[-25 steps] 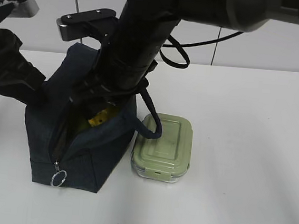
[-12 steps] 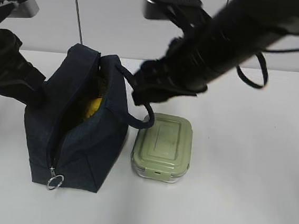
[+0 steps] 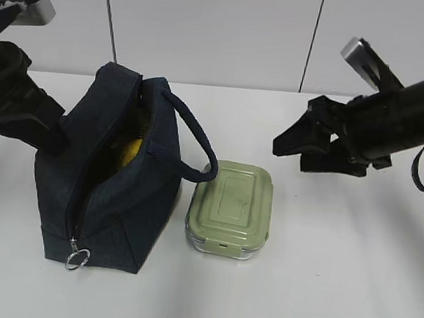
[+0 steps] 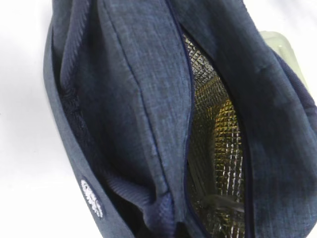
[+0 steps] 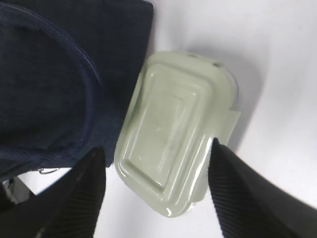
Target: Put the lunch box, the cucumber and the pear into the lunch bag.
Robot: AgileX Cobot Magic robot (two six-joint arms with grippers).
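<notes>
Lunch bag (image 3: 111, 187), one dark navy fabric bag with a looped handle, stands on the white desk (image 3: 336, 276) with its zipper mouth gaping, silver lining visible in the left wrist view! Left end effector (image 3: 45, 132) is pressed against the bag's far left side, apparently propping it open, its fingers closed. Right end effector (image 3: 303, 149) hangs above the desk, well to the right of the bag, fingers spread wide and holding nothing. One pale green rounded-rectangular lunch box (image 3: 230, 208) with a ridged lid lies flat, touching the bag's right flank. One yellow pear (image 3: 128, 151) peeks out from inside the bag. No cucumber can be made out; the interior is too dark to tell. Next up looks like the box: come in low and tilted from the right, fingers at its right edge, clamp below the lid rim, lift clear of the handle loop, then tip it to fit the narrow mouth.
</notes>
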